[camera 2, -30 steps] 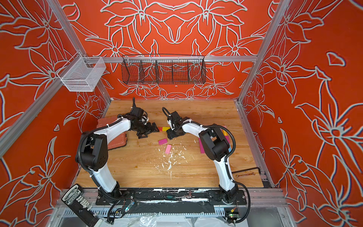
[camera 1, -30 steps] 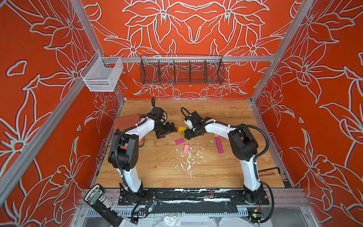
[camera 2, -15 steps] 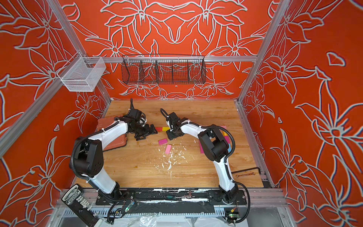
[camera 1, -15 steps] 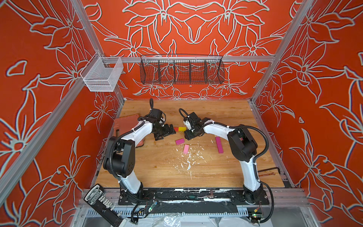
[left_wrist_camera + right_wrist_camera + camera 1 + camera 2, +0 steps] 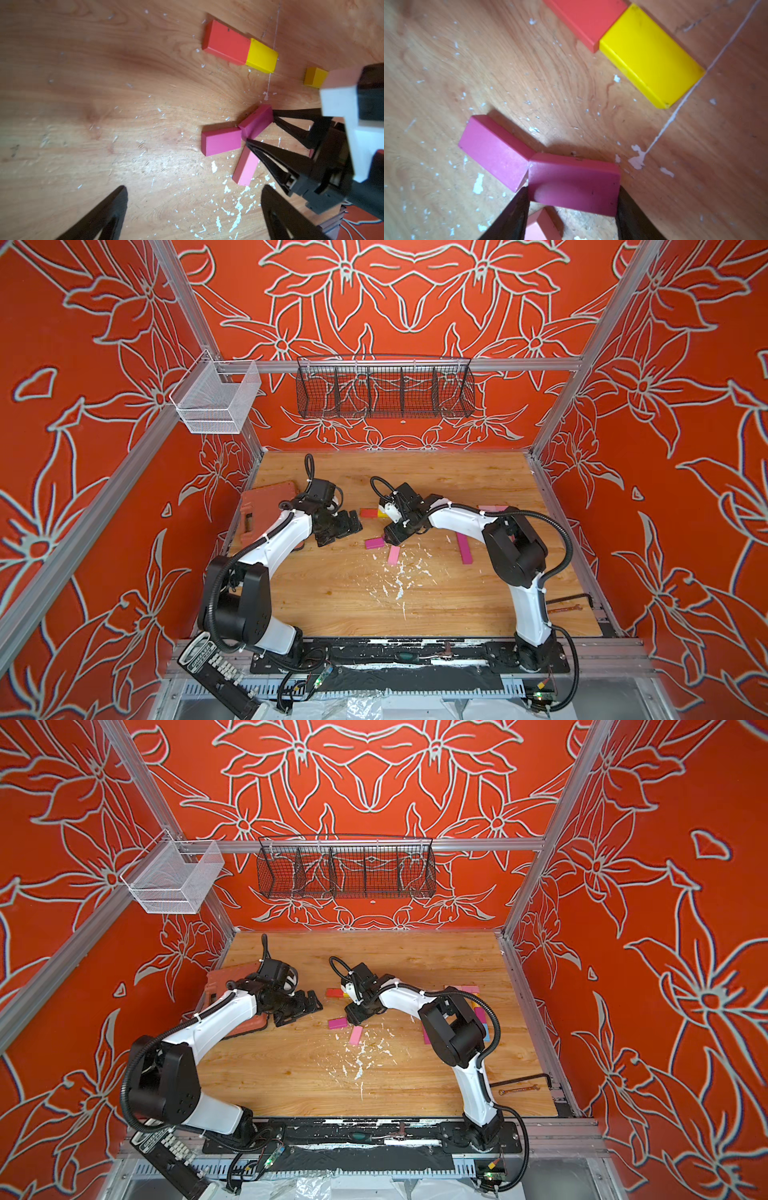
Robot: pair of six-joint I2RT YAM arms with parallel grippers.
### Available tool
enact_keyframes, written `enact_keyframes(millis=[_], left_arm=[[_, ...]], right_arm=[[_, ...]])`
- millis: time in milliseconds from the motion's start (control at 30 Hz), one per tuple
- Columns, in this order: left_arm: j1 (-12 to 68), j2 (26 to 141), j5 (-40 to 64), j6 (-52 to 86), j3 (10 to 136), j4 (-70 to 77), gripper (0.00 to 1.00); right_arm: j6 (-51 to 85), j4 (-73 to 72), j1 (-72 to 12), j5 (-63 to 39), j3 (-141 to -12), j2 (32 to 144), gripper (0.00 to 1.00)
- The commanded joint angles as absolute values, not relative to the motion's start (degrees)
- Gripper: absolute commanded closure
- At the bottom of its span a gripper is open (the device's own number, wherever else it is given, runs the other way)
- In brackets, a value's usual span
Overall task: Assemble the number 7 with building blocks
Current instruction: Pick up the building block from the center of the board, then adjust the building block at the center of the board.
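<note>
The right gripper (image 5: 260, 127) holds a magenta block (image 5: 573, 180) between its fingers, a corner touching a second magenta block (image 5: 220, 141), over a light pink block (image 5: 245, 166). The left gripper (image 5: 194, 188) hangs wide and empty. I think it should lift straight, then lay it at the free end of the yellow block (image 5: 261, 56). Close by I count two magenta, one pink, one red block (image 5: 226, 42), two yellow

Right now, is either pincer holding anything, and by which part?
The right pincer grips a magenta block lengthwise, one finger on each short end. The left pincer is open and holds nothing.
</note>
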State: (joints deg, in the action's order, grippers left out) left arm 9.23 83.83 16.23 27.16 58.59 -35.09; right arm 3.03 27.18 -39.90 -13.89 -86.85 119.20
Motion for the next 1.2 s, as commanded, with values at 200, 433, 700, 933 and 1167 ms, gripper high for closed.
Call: enact_keyframes(millis=[200,433,700,933,1167], left_arm=[[4.8,72.8,11.2,29.3,54.6,-37.8,0.03],[4.0,69.9,11.1,28.8,54.9,-39.1,0.03],[3.5,69.2,11.8,28.5,55.3,-39.3,0.03],[3.4,69.2,12.6,28.3,55.4,-39.0,0.02],[3.5,69.5,15.1,27.9,55.3,-38.2,0.03]], right_arm=[[6.3,27.7,-41.5,-17.1,-96.3,123.9,0.42],[6.8,31.4,-43.5,-17.3,-102.3,129.4,0.42],[4.8,33.0,-45.2,-19.8,-98.1,127.0,0.42],[2.5,34.4,-45.3,-20.2,-86.3,119.2,0.42],[1.2,36.0,-44.5,-15.4,-84.9,116.4,0.42]])
